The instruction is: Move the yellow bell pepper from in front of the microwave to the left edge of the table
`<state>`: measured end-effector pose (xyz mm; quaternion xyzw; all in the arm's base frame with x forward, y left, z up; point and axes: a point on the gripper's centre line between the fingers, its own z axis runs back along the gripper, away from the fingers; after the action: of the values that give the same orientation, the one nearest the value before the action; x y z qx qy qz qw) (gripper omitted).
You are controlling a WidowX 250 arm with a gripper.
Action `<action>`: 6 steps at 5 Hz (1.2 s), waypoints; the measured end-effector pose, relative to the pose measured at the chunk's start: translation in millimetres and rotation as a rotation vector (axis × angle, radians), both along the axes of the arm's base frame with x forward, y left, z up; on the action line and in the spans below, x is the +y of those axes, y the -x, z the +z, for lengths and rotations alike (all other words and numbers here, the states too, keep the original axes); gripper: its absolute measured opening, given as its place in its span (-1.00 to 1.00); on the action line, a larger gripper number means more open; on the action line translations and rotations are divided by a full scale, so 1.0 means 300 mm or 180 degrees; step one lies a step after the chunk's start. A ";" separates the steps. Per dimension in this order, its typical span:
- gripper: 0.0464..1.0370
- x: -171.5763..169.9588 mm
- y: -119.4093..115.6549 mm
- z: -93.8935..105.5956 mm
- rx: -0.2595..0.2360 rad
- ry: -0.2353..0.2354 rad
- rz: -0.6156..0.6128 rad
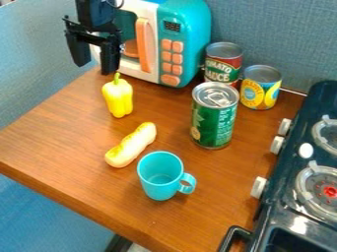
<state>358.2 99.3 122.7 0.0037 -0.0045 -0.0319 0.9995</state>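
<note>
The black gripper [93,66] hangs at the upper left, in front of the toy microwave [187,42], its two fingers apart with nothing between them. Just below it and a little to the right, a yellow pepper [118,99] stands on the wooden table [59,133], stem up. Nearer the front lies a pale yellow, elongated piece of toy food [131,145], set diagonally. A turquoise cup [160,176] stands upright beside it, handle towards the right.
A green can [214,120] stands right of centre. Behind it are a red and green can [223,66] and a yellow can [259,91]. A dark toy stove [283,197] with white knobs runs along the right side. A blue-grey wall backs the table.
</note>
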 end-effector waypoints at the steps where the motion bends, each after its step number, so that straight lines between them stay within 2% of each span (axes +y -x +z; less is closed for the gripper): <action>1: 0.93 -0.004 0.008 -0.052 0.0141 0.0039 -0.0010; 2: 0.93 -0.016 -0.021 -0.059 -0.0031 0.0122 -0.0152; 3: 0.93 0.012 -0.050 -0.044 -0.0009 -0.0003 -0.0030; 5: 0.93 0.051 -0.094 -0.083 0.0191 -0.0189 0.0071; 6: 0.93 0.019 -0.103 -0.102 0.0231 -0.0182 0.0006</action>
<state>389.1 105.0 91.9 0.0311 0.0327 -0.0313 0.9985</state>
